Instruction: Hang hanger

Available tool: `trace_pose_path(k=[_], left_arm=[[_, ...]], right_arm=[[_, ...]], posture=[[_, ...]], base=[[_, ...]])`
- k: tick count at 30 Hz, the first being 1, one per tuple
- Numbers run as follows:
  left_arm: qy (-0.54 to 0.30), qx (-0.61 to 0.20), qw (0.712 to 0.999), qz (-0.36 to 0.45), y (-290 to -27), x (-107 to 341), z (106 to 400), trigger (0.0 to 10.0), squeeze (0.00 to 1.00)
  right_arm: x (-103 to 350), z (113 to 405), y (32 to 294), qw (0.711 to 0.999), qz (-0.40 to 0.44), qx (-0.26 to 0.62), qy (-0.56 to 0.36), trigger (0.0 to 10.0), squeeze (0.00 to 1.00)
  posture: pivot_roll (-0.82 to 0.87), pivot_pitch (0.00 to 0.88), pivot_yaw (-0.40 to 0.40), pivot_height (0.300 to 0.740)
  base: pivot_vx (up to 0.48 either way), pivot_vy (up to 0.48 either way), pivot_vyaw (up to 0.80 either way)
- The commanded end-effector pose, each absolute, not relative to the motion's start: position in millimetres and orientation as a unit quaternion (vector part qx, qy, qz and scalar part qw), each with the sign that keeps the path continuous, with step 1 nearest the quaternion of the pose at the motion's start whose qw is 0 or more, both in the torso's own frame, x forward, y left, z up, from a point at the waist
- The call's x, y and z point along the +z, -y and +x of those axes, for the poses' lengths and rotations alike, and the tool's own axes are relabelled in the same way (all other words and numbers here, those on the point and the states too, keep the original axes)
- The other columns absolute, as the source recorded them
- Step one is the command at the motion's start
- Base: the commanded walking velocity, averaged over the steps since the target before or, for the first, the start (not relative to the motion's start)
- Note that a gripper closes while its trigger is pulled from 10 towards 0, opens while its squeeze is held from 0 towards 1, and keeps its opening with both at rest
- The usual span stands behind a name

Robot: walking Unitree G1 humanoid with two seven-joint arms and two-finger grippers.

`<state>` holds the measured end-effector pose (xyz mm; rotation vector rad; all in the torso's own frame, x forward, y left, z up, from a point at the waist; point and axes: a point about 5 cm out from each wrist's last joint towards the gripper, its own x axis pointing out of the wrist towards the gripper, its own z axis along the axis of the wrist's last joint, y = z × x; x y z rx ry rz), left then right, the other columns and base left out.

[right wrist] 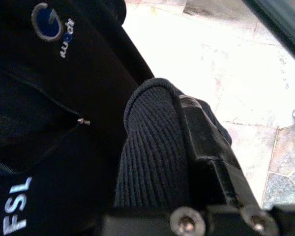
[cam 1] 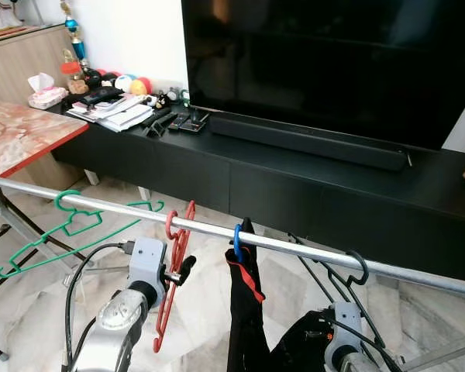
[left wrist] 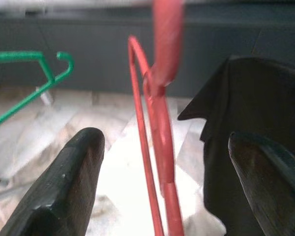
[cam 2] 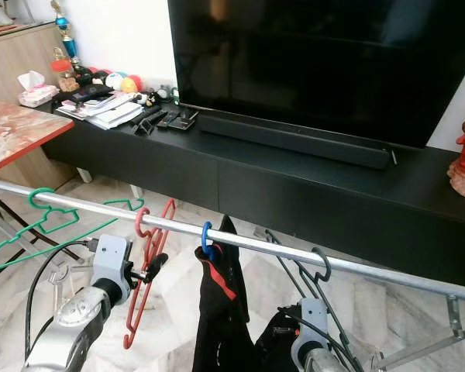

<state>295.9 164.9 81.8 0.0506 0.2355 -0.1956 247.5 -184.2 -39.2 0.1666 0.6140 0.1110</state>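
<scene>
A metal rail (cam 1: 294,249) runs across the near part of the scene, from the far left down toward the near right, in front of a long black TV bench (cam 1: 310,186) that carries a large dark television (cam 1: 333,62) and a soundbar (cam 1: 306,139). The red hanger (cam 1: 173,263) hangs by its hook on the rail, left of centre, turned nearly edge-on. The left gripper (cam 1: 184,270) is raised just beside it at the near left; in the left wrist view its jaws stand wide apart, one black finger (left wrist: 64,187) on each side of the red wire, with a clear gap on both sides and nothing clamped.

Further left on the rail hangs a green hanger (cam 1: 70,225). To the right of the red one a blue hook (cam 1: 237,242) carries a black garment (cam 1: 244,310) (with a red stripe on it), and a black wire hanger (cam 1: 349,283) hangs further right again.

The right gripper (right wrist: 206,162) sits low at the near right, pressed against black ribbed cloth; whether its jaws are open or closed cannot be told.
</scene>
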Motion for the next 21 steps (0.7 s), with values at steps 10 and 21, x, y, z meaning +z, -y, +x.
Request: trace_pose_path(k=[10, 21], left_arm=[[-0.169, -0.077, 0.981, 0.055, -164, 81, 314, 10.0, 0.0], [-0.174, -0.073, 0.98, 0.06, -153, 84, 324, 0.0, 0.0]], right_arm=[[-39, 247, 188, 0.949, 0.084, 0.058, -0.299, 10.0, 0.0], [-40, 246, 183, 0.948, 0.088, 0.063, -0.3, 10.0, 0.0]], posture=[[0.0, 0.055, 0.014, 0.74], [0.0, 0.048, 0.019, 0.74]], base=[[0.0, 0.0, 0.0], [0.0, 0.0, 0.0]])
